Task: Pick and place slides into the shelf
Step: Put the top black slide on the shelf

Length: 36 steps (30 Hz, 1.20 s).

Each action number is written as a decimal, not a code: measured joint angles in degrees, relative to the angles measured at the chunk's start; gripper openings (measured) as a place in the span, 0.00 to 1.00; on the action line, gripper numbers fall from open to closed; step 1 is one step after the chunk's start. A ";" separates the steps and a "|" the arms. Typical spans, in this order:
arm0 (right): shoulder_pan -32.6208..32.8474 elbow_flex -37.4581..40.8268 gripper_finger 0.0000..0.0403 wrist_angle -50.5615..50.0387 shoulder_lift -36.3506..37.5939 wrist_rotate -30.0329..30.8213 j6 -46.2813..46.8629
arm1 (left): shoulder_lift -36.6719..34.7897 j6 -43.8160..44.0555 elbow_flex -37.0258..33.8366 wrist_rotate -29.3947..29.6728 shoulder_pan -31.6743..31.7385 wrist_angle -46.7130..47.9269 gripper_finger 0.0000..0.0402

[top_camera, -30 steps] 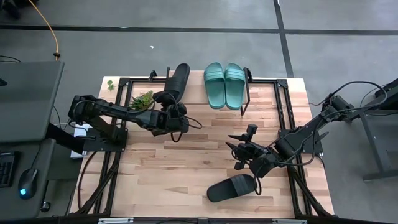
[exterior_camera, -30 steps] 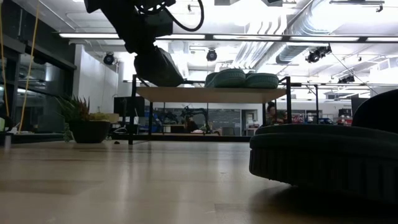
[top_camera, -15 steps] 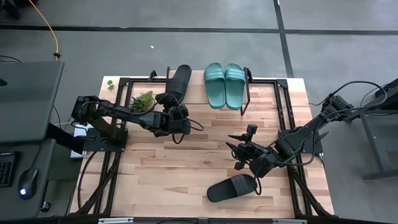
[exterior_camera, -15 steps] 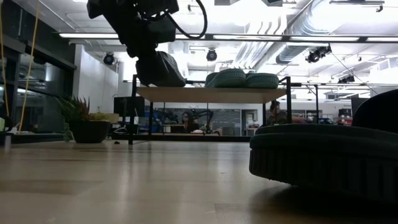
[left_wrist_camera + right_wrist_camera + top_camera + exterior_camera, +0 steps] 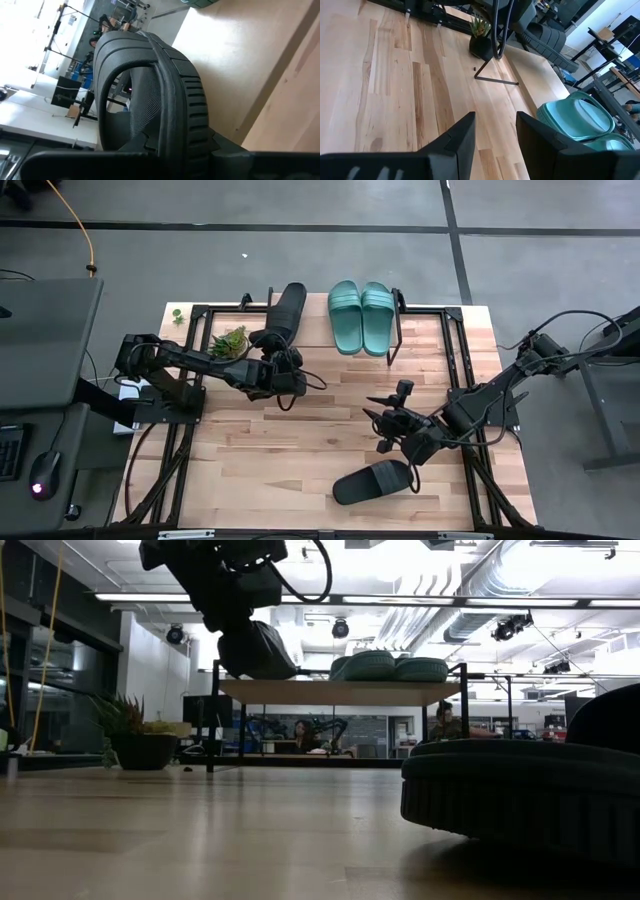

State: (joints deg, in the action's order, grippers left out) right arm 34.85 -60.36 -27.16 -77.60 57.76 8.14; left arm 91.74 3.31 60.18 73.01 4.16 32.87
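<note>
My left gripper [image 5: 275, 358] is shut on a black slide [image 5: 286, 308] at the left end of the shelf [image 5: 318, 340]. In the low view this slide [image 5: 258, 650] sits at the level of the plank top [image 5: 340, 691]; whether it touches it I cannot tell. Two teal-green slides [image 5: 360, 316] lie side by side, soles down, on the shelf's right half. The second black slide [image 5: 372, 480] lies on the table near the near edge. My right gripper [image 5: 386, 423] hovers open just beyond it, touching nothing. My left gripper pinches the black slide's sole at its toe end between the two fingers, one on each face of the sole. The fingers come level from the table's near side, along the slide's length. The slide is held sole down, its strap [image 5: 112, 75] arching upward.
A small potted plant [image 5: 229, 341] stands on the table left of the shelf, close to my left arm. Black metal frames [image 5: 455, 360] run along the table's left and right sides. Bare wood [image 5: 300, 440] lies between the two grippers. People show in the room beyond.
My left gripper has stayed almost in place while still shut on the black slide. The slide has stayed over the shelf's left end and sits slightly lower. The right arm has kept still.
</note>
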 joint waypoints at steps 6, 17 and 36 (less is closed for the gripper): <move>-0.02 0.00 0.33 0.00 0.00 -0.18 -0.02 | 0.02 0.13 0.00 0.51 0.00 0.08 0.09; -0.02 0.00 0.33 0.01 0.00 -0.60 0.52 | 0.02 1.37 -0.02 -0.51 0.00 0.03 0.09; 0.00 0.00 0.33 -0.02 0.00 -0.57 0.44 | 0.09 -0.48 -0.09 -3.91 0.00 0.21 0.49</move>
State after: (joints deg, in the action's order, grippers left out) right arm 34.85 -60.36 -27.18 -77.60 57.19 8.58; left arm 91.83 2.83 60.10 69.10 4.16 33.08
